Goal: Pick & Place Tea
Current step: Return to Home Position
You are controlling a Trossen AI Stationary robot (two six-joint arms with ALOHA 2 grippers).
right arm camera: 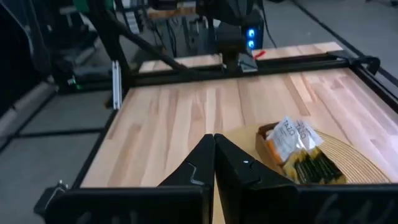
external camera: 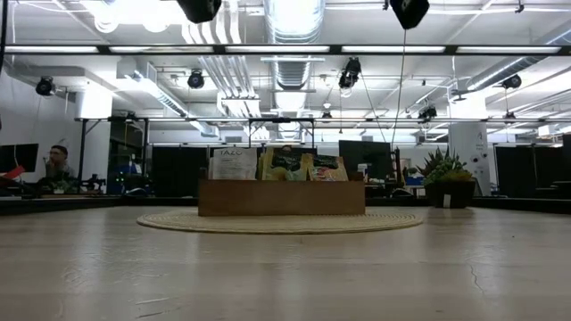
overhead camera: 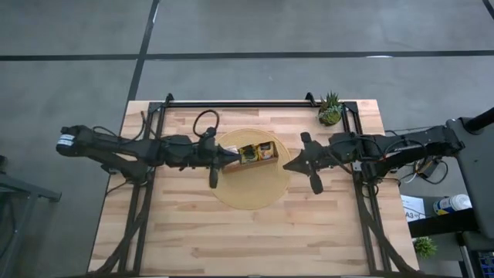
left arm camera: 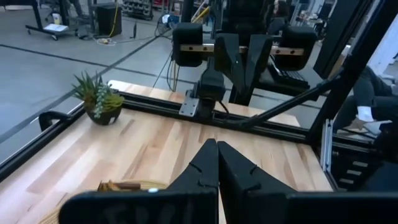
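Tea sachets (external camera: 284,165) stand on edge in the wooden tray (external camera: 281,198) on the round mat (external camera: 178,220) at the middle of the counter, faces forward and tops up, the row running along the tray's length. The left tool (left arm camera: 217,144) and right tool (right arm camera: 214,137) are clenched and empty, one on each side of the tray. Draw them home high and straight back, so you brush nothing.

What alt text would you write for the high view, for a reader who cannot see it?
Seen from above, a wooden tray holding tea sachets sits on a round woven mat; the left gripper is at the tray's end, the right gripper at the mat's edge, both shut.
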